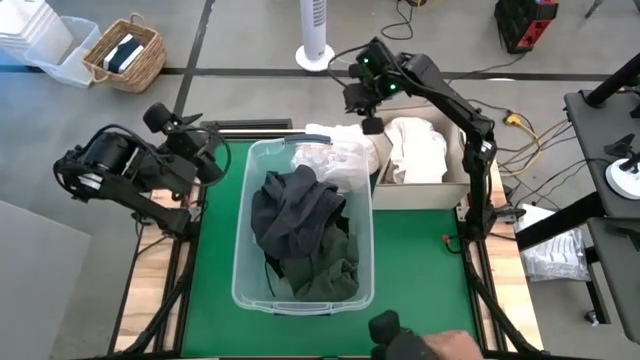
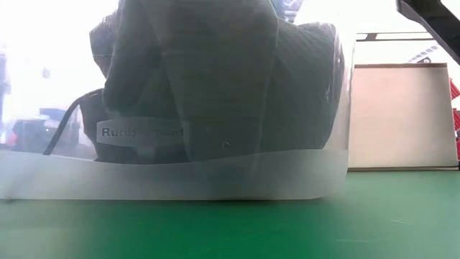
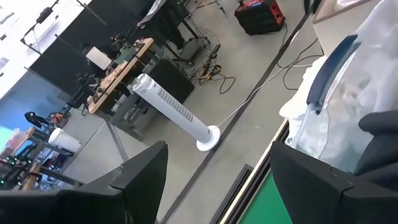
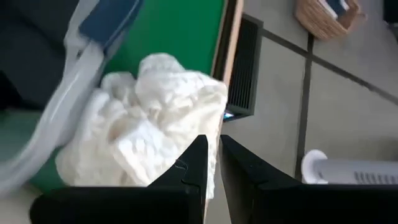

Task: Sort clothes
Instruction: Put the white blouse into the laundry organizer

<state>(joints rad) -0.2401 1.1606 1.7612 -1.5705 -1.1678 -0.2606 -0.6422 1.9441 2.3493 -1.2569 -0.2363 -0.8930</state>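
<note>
A clear plastic tub [image 1: 240, 250] stands mid-table and holds dark grey and dark green clothes [image 1: 300, 230], which also show through its wall in the low view [image 2: 215, 79]. A white garment [image 1: 335, 137] is bunched at the table's far edge, just beyond the tub's far rim. My right gripper [image 1: 372, 125] is at that garment's right end, between the tub and the beige cardboard box [image 1: 410, 192], which holds white clothes [image 1: 415, 150]. My left gripper [image 3: 217, 180] waits open and empty off the table's left side, near the tub's far left corner. My right gripper [image 4: 212, 155] is shut on the white garment, pinching an edge of it [image 4: 208, 121] between its fingertips. The fingers hide how many layers they hold. The rest of the garment [image 4: 143, 137] bunches loosely beyond the fingers, beside the tub's blue handle [image 4: 106, 18].
The box [image 2: 399, 115] stands right of the tub [image 2: 215, 176] with green mat in front. A white tower fan [image 1: 315, 35] and a wicker basket [image 1: 125, 55] stand on the floor beyond the table. A person's hand [image 1: 450, 345] shows at the near edge.
</note>
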